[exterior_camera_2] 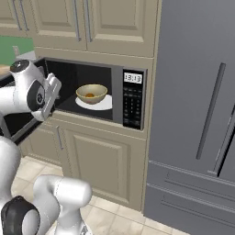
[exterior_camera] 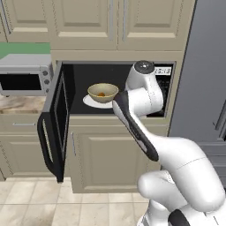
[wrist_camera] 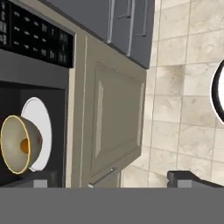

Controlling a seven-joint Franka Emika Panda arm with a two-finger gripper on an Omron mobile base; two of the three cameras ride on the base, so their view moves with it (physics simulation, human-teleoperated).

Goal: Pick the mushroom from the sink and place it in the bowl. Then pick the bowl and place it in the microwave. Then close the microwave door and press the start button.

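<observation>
At the left, the microwave door [exterior_camera: 55, 126] is seen swung wide open. Further right, the bowl [exterior_camera: 103, 92] is placed on the white turntable plate [exterior_camera: 91, 102] inside the microwave [exterior_camera_2: 92, 92], and the mushroom [exterior_camera: 101, 94] is held inside the bowl. The keypad [exterior_camera_2: 132, 105] is found to the right. The gripper [wrist_camera: 113, 181] is kept outside the microwave, its fingertips [wrist_camera: 181, 178] spread apart and nothing pinched between them.

A glossy white arm [exterior_camera: 176, 159] of fat rounded segments, with a dark band running down the side of one link, a grey-black cap with a small pale dot on the top joint, black rings at the lower joints, and a pale grey flat-sided hand [exterior_camera_2: 49, 94].
</observation>
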